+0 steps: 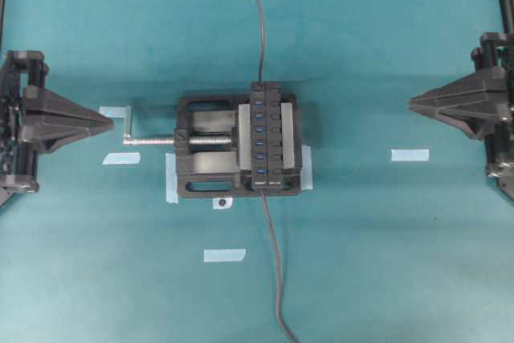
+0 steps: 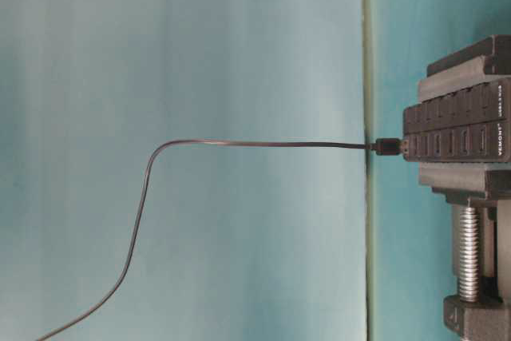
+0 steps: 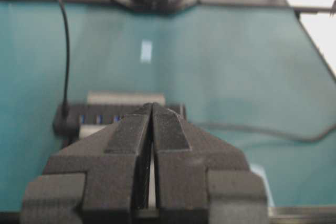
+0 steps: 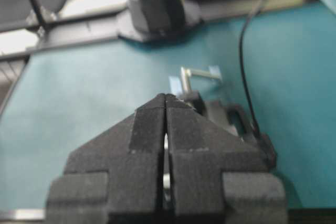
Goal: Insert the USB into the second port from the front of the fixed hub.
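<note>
Both grippers, left [image 1: 111, 124] and right [image 1: 411, 104], are clenched on nothing, well apart from the hub [image 1: 269, 136] clamped in the vise [image 1: 201, 148] between them. Overhead shows six blue ports; only table level shows the hub's white lettering, reading VEMONT. The USB [image 2: 389, 147] is plugged into the hub's end.

The fixed hub [image 1: 268, 136] sits clamped in the vise [image 1: 210, 147], apparently midway between both arms.
</note>
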Controlling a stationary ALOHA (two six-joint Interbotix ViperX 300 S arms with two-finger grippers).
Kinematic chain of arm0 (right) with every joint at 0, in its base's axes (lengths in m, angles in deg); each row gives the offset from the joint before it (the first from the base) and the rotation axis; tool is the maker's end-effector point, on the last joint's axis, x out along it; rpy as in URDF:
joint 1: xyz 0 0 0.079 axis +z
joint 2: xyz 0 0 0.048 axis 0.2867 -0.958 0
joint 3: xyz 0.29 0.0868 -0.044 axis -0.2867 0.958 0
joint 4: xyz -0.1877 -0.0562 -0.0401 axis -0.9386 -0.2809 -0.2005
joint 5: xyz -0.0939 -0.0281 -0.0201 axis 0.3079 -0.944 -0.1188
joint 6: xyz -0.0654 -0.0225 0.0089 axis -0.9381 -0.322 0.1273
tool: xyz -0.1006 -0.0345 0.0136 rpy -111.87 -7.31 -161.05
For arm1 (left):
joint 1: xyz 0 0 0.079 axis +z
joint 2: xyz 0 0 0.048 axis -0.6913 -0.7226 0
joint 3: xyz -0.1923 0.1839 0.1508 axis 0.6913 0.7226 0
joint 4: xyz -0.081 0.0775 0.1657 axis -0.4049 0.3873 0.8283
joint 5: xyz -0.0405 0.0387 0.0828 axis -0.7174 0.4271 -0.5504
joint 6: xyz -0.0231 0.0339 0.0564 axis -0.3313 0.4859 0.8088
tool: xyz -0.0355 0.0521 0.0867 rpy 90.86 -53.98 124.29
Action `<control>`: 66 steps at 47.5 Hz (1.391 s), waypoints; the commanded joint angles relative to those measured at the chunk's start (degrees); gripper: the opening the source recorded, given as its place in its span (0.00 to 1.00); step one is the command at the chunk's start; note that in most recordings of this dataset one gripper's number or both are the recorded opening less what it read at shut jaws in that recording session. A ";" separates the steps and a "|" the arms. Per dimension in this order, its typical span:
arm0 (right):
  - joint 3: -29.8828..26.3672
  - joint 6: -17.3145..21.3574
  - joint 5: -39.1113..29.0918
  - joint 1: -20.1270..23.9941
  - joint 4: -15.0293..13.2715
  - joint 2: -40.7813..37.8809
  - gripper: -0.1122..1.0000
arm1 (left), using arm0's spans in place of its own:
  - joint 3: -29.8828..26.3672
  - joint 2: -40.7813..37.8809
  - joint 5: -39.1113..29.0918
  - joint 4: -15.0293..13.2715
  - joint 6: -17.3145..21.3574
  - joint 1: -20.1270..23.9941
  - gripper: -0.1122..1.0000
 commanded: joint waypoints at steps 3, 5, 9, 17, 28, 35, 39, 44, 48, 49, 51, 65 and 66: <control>-3.34 0.62 -4.75 -1.49 0.18 -1.93 0.09 | -2.55 -0.62 -3.96 0.09 0.00 0.09 0.10; -3.78 0.62 -5.89 -1.85 0.18 -2.46 0.09 | -2.81 -0.62 -5.27 0.09 0.00 0.09 0.10; -4.92 0.53 -8.26 -2.29 0.18 -3.34 0.09 | -3.16 -0.62 -7.03 0.09 0.00 0.09 0.10; -7.38 0.53 -13.97 -2.99 0.18 -6.15 0.09 | -3.08 -0.79 -7.73 0.09 -0.09 0.09 0.10; -9.23 0.44 -16.00 -4.22 0.09 -12.04 0.09 | -3.43 -3.60 -8.00 0.09 0.00 0.09 0.10; -10.81 0.44 -18.46 -5.10 -0.70 -15.82 0.09 | -4.75 -5.80 -9.23 0.09 0.00 0.09 0.10; -12.13 0.35 -20.83 -5.80 -1.14 -18.02 0.09 | -5.19 -6.59 -10.11 0.09 0.09 0.09 0.10; -13.80 0.18 -22.94 -6.50 -1.58 -20.13 0.09 | -5.10 -6.94 -11.07 0.09 0.09 0.09 0.10; -15.12 0.09 -23.99 -6.94 -2.02 -21.71 0.09 | -5.19 -6.94 -11.60 0.09 0.00 0.09 0.10; -15.64 0.09 -24.26 -7.12 -2.20 -22.32 0.09 | -5.19 -6.94 -11.69 0.09 0.00 0.09 0.10; -16.26 0.09 -24.61 -7.47 -2.55 -23.03 0.09 | -5.19 -6.94 -11.69 0.09 0.00 0.09 0.10; -19.78 -1.05 -24.79 -7.82 -3.78 -28.83 0.09 | -4.92 -6.94 -11.95 0.09 -0.26 0.09 0.10; -20.13 -1.32 -24.79 -7.82 -3.78 -29.36 0.09 | -5.01 -6.94 -11.78 0.09 -0.26 0.09 0.10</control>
